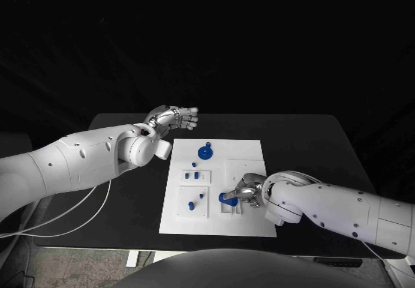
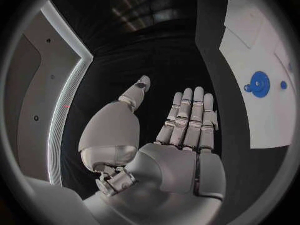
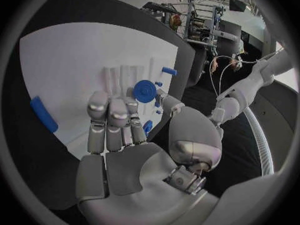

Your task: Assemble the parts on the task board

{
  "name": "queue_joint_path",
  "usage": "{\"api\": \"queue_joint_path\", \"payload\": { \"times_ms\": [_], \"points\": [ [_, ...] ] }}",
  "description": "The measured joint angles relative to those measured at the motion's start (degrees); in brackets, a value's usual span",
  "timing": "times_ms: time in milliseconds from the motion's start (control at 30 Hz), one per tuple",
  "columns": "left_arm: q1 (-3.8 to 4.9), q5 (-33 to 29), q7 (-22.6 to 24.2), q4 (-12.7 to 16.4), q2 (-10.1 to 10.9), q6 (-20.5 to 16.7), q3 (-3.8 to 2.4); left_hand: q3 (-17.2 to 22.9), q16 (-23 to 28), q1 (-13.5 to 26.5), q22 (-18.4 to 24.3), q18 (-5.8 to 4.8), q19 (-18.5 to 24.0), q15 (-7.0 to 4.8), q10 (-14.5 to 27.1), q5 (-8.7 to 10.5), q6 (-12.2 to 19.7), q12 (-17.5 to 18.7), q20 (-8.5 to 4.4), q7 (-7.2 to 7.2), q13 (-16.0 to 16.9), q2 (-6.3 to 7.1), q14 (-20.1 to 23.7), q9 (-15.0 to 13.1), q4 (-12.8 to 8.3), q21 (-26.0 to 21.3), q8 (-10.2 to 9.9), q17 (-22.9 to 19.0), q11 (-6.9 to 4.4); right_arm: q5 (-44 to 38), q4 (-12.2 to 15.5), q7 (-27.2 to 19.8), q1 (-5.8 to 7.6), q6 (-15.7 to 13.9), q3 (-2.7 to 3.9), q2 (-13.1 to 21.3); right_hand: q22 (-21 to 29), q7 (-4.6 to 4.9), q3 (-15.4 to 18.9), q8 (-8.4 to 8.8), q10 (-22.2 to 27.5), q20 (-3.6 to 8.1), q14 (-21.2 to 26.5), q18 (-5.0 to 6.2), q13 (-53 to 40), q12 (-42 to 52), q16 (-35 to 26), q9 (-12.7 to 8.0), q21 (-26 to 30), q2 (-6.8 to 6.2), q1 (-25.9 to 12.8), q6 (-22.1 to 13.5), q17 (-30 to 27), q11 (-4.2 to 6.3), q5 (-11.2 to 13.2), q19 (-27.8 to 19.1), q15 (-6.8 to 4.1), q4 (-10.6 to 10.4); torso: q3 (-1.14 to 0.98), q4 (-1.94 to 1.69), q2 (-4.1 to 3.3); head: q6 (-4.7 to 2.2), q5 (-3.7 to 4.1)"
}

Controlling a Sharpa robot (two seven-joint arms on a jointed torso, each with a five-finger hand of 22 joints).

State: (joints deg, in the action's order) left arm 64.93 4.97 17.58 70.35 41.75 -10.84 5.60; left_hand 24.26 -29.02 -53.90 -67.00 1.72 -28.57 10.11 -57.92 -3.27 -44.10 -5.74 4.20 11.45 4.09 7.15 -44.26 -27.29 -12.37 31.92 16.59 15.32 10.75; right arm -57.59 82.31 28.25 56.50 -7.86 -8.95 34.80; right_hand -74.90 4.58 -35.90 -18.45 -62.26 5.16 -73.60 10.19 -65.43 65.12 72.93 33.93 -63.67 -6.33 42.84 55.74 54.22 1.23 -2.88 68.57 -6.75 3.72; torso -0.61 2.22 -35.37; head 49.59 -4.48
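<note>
The white task board (image 1: 216,225) lies in the middle of the black table. On its far part sits a round blue part (image 1: 205,152) (image 3: 145,91). Small blue pegs (image 1: 192,176) stand left of centre, with others (image 1: 191,206) nearer to me. My right hand (image 1: 248,192) (image 3: 119,135) is low over the board's near right part, fingers curled. A blue part (image 1: 229,197) (image 3: 148,126) shows between its thumb and fingers; whether it is gripped I cannot tell. A blue bar (image 3: 42,114) lies near the board's edge. My left hand (image 1: 173,118) (image 2: 181,135) hangs off the board's far left corner, fingers extended, holding nothing.
Bare black table (image 1: 303,138) surrounds the board on all sides. A white cable (image 1: 78,210) hangs from my left arm over the table's left edge.
</note>
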Motion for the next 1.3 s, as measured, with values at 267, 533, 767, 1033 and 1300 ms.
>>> {"api": "queue_joint_path", "payload": {
  "times_ms": [267,533,767,1033,1300],
  "points": [
    [0.00,0.01,-0.05,0.00,0.05,0.00,0.00,0.00,0.00,0.00,-0.05,0.00,0.00,0.00,0.00,0.00,0.00,0.00,0.00,0.00,0.00,0.00,0.00,0.00,0.00,0.00,0.00,0.00,0.00,-0.96,-0.64,0.12,-0.44,0.48,-0.27,-0.28,0.00,0.01,0.15,0.01,0.00,-0.08,-0.01,0.01,0.00,-0.04,0.00,-0.01,0.00,0.00,0.00,0.01,0.00,0.00,0.00,-0.08,0.01,0.16,-0.04,0.04,-0.01,0.10,-0.07],
    [0.00,0.02,-0.08,-0.03,0.14,0.00,0.00,0.00,0.00,0.00,-0.05,0.00,0.00,0.00,0.00,0.00,0.15,0.00,0.00,-0.15,0.00,0.00,0.00,-0.01,0.00,0.00,0.00,0.05,0.00,-2.61,-0.29,0.25,-0.57,0.68,-0.30,-0.10,0.00,0.01,0.16,0.22,0.00,-0.08,-0.02,0.01,0.01,-0.06,0.00,-0.01,0.00,0.00,0.00,0.01,-0.01,0.00,0.00,-0.08,0.02,0.16,-0.03,0.04,0.00,0.21,-0.09],
    [0.00,0.02,-0.11,0.02,0.18,0.00,0.00,0.00,0.00,0.00,-0.10,0.00,0.00,0.00,0.00,0.00,0.14,0.00,0.00,-0.14,0.00,0.00,0.00,0.04,0.00,0.00,0.00,0.08,0.00,-5.44,-0.04,0.39,-0.71,1.43,-0.31,-0.27,0.00,0.16,0.38,0.28,0.00,-0.08,-0.10,0.01,-0.05,-0.17,-0.03,0.01,0.00,-0.83,-0.82,0.17,0.05,0.00,0.00,-0.08,0.10,0.38,-0.01,0.02,0.00,0.20,-0.07],
    [0.00,0.02,-0.19,-0.03,0.22,0.00,0.00,0.00,0.00,0.00,-0.10,0.00,0.00,0.00,0.00,0.00,0.14,0.00,0.00,-0.14,0.00,0.00,0.00,0.04,0.00,0.00,0.00,0.10,0.00,-7.18,0.21,0.46,-0.76,3.12,-0.34,-0.58,0.00,0.16,3.49,0.84,0.00,-0.40,-0.08,0.07,-0.05,-0.83,-0.67,-0.08,0.00,-2.15,-5.51,0.17,0.12,0.00,0.00,-0.39,0.08,-0.82,0.00,0.02,0.00,0.30,-0.09],
    [0.00,0.02,-0.33,-0.04,0.18,0.02,0.00,0.00,0.23,0.00,-0.15,0.00,0.00,0.00,-0.01,0.00,0.13,0.00,0.00,-0.13,0.00,0.00,0.00,0.04,0.00,-0.21,0.00,0.16,0.00,-7.86,0.48,0.43,-0.78,4.14,-0.34,-0.50,0.00,0.10,10.94,1.50,0.01,0.24,0.23,0.08,-0.13,-1.54,-0.95,-0.66,0.00,-0.14,-9.06,0.33,0.48,0.00,0.00,-1.85,-0.20,3.19,-0.01,0.01,0.02,0.31,-0.08]
  ]
}}
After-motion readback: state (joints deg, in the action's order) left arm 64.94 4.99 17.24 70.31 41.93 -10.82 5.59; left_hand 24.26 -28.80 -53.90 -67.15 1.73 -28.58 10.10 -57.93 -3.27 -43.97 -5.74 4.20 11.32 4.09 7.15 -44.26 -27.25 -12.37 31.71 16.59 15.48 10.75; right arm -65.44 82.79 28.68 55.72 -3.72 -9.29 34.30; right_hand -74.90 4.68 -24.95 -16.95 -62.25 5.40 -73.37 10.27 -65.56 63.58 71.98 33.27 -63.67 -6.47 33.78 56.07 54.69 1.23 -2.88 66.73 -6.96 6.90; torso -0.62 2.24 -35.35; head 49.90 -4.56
